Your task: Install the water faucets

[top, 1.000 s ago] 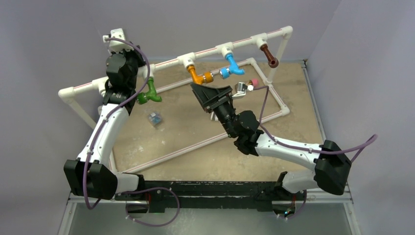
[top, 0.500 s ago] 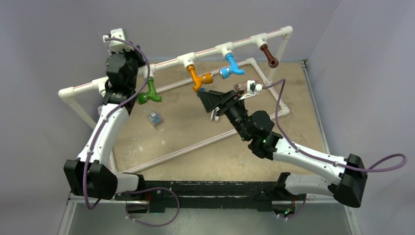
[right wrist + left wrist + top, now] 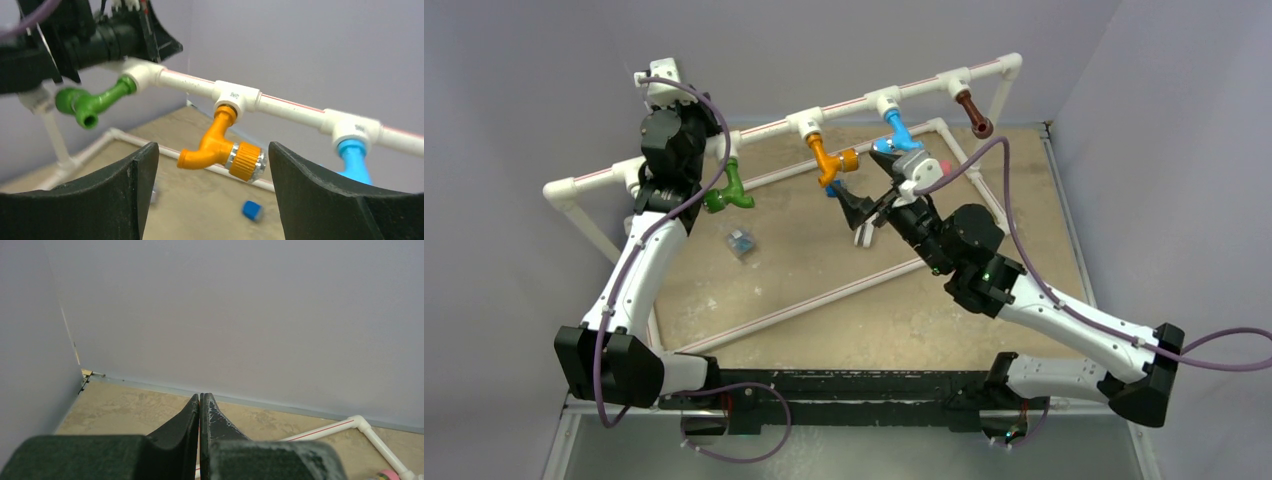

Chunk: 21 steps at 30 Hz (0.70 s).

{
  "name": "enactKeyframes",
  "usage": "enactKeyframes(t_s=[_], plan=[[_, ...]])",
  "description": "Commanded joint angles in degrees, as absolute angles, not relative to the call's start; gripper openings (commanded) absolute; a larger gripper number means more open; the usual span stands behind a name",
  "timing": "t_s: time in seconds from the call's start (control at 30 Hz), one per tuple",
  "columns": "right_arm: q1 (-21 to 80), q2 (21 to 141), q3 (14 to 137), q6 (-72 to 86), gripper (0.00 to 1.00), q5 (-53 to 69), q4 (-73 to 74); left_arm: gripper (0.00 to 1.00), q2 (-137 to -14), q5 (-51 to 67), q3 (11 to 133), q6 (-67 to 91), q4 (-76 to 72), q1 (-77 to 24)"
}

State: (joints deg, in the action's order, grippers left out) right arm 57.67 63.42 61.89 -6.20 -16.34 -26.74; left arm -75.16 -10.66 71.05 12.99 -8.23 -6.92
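From above, a frame of smooth white pipe (image 3: 759, 128) with a thin red line along it stands on a mottled tan table (image 3: 804, 275). Four glossy, curved plastic faucets hang from its tee joints: a green faucet (image 3: 727, 192), an orange faucet (image 3: 832, 160) with a ribbed knob, a blue faucet (image 3: 898, 135) and a brown faucet (image 3: 973, 112). The left arm (image 3: 639, 270) reaches up to the rail beside the green one, and its black wrist hides the fingers. The right gripper (image 3: 860, 172) sits between the orange and blue faucets, jaws apart. It covers part of the blue nozzle, and a pink tip just behind it is too hidden to identify. A small bluish piece (image 3: 742, 242) lies on the table, too small to make out. In the left wrist view, the left gripper (image 3: 200, 396) has its scuffed black fingers pressed together with nothing between them. Only the plain wall, a strip of table and a pipe corner show past them. In the right wrist view, two broad matte fingers stand wide apart at the bottom edge and hold nothing. The orange faucet hangs between and beyond them, not touching. The green faucet is at left below the blurred left gripper, and the blue faucet is cut off by the right finger.
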Motion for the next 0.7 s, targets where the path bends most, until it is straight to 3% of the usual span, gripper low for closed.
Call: enactKeyframes(t_s=[0.0,0.13,0.23,0.67], plan=[[58.12,62.15,64.49,-31.19,0.82,-8.49,-22.77,0.0,-79.27,-8.44,66.71,13.1,5.44,-7.03],[61.05,62.81,64.78,-47.14,0.84,-8.1,-19.7,0.0,-79.36,-8.35,66.71,13.05,5.41,-7.03],[64.7,64.77,64.6,-59.5,0.85,-14.62,-19.16,0.0,-79.37,-8.39,66.71,13.01,5.42,-7.03],[66.84,75.41,58.54,-88.43,0.86,-28.44,-41.4,0.0,-79.54,-8.42,66.8,12.92,5.41,-7.03]])
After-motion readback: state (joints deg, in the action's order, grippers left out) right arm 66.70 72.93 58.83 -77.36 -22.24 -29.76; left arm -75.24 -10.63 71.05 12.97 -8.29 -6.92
